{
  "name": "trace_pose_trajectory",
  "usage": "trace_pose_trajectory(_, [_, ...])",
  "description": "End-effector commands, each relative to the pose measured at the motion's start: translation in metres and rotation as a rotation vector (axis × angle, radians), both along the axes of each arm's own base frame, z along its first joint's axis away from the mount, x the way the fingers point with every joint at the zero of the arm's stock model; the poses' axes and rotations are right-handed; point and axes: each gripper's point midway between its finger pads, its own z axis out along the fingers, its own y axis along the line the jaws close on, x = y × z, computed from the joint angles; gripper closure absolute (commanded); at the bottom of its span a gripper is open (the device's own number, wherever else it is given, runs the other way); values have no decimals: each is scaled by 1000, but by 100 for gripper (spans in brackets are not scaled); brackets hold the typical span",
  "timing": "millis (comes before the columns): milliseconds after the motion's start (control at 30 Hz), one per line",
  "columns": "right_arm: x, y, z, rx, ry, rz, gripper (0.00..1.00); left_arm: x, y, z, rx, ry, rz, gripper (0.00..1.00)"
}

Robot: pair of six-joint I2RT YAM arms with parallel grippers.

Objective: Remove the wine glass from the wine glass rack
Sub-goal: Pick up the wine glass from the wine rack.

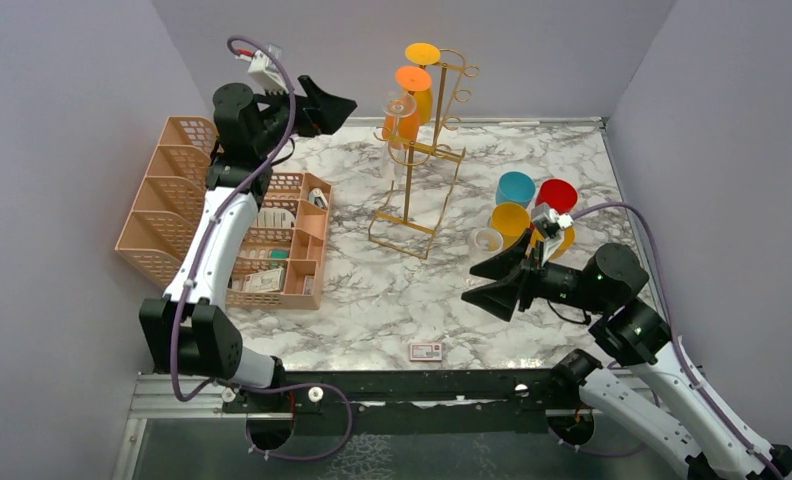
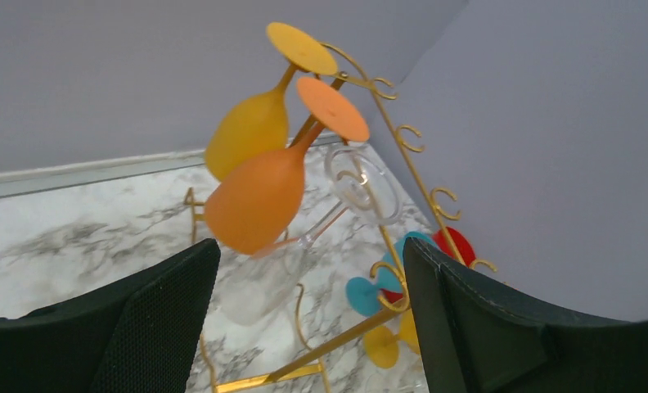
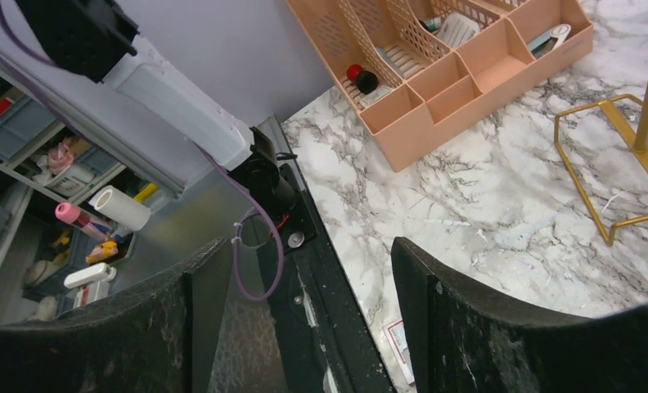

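Note:
The gold wire wine glass rack (image 1: pixel 419 190) stands at the back middle of the marble table (image 1: pixel 392 300). Three wine glasses hang from it upside down: a yellow one (image 2: pixel 251 135) highest, an orange one (image 2: pixel 259 201) below it, and a clear one (image 2: pixel 263 291) lowest. My left gripper (image 1: pixel 340 106) is raised just left of the hanging glasses, open and apart from them. In the left wrist view its fingers (image 2: pixel 165 311) frame the orange and clear glasses. My right gripper (image 1: pixel 489 285) hovers open over the table's right front, holding nothing.
A peach mesh organiser (image 1: pixel 187 190) with small items fills the left side. Teal (image 1: pixel 517 187), red (image 1: pixel 558 194), yellow (image 1: pixel 510 219) and clear (image 1: pixel 487 240) glasses stand at the right, behind my right gripper. A small card (image 1: pixel 425 351) lies near the front edge.

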Motion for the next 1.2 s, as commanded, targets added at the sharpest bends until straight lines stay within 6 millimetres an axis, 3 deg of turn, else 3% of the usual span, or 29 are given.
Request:
trace_pose_trajectory(0, [3,-3,-5,-23,-40,-20,26,-3,-51,33,-183,25,-232,14])
trace_pose_trajectory(133, [4,-4,-7,-45,-42,-25,26,16,-77,30,-153,63,-242,16])
trace_pose_trajectory(333, [4,-8,-8,-80,-63,-35,26,39,-92,19,-119,104,-191,23])
trace_pose_trajectory(500, [5,-11,-6,-90,-88,-43,26,51,-109,-8,-65,164,-188,34])
trace_pose_trajectory(733, [5,-12,-8,-106,-99,-47,26,56,-103,-15,-49,176,-135,37])
trace_pose_trajectory(1167, [6,-15,-12,-120,-86,-61,26,61,-90,-22,-26,189,-47,57])
